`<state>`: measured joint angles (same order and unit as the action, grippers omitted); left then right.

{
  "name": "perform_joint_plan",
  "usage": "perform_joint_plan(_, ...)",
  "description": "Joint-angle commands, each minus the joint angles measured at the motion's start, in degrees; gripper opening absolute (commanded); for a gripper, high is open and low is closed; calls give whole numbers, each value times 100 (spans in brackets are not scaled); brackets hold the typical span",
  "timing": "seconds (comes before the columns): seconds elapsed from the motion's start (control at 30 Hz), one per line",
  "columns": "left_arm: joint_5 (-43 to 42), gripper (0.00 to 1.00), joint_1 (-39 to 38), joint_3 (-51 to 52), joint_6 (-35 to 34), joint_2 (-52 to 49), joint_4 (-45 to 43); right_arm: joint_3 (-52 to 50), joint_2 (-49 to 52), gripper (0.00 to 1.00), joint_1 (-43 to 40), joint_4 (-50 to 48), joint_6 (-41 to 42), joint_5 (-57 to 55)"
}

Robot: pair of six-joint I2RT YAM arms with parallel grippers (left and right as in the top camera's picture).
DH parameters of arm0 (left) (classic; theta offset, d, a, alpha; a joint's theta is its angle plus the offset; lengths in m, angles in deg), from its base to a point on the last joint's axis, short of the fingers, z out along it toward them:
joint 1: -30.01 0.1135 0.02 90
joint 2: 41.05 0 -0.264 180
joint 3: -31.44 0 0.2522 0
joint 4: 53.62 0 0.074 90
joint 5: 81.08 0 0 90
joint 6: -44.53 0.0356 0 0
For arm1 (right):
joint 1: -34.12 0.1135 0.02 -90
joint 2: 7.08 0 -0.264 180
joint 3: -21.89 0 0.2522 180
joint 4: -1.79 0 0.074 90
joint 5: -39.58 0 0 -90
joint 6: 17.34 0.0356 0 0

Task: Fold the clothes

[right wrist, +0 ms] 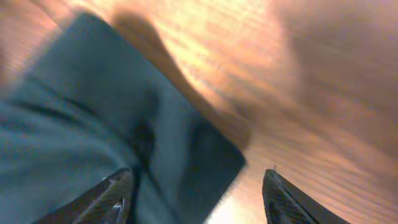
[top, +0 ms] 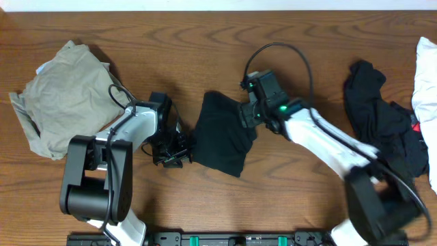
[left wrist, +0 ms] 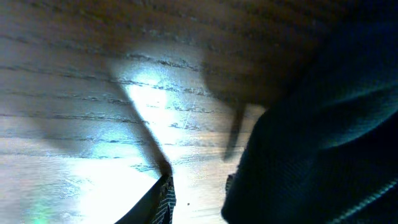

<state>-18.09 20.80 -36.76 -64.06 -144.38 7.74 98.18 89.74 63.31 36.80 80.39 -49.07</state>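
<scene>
Black garment is lying central on the counter for folding; your right fingers are hanging released over it, left fingers at its edge, grip untellable.

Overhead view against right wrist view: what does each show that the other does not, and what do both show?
Only overhead: a khaki garment at the left, the left arm, a black pile and white cloth at the right. Only right wrist: the right gripper close up, jaws plainly apart, one at the fabric, one over bare wood. Both: the folded black garment on the wooden table.
</scene>
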Motion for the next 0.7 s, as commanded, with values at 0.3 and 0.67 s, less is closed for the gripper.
perform_joint_plan(0.3,909,29,-9,94,-15,1880,-1163,-13,-1141,65,13,1327,-153,319)
perform_joint_plan(0.67,-483,77,-13,96,496,1519,-1687,-70,293,63,83,953,-153,1368)
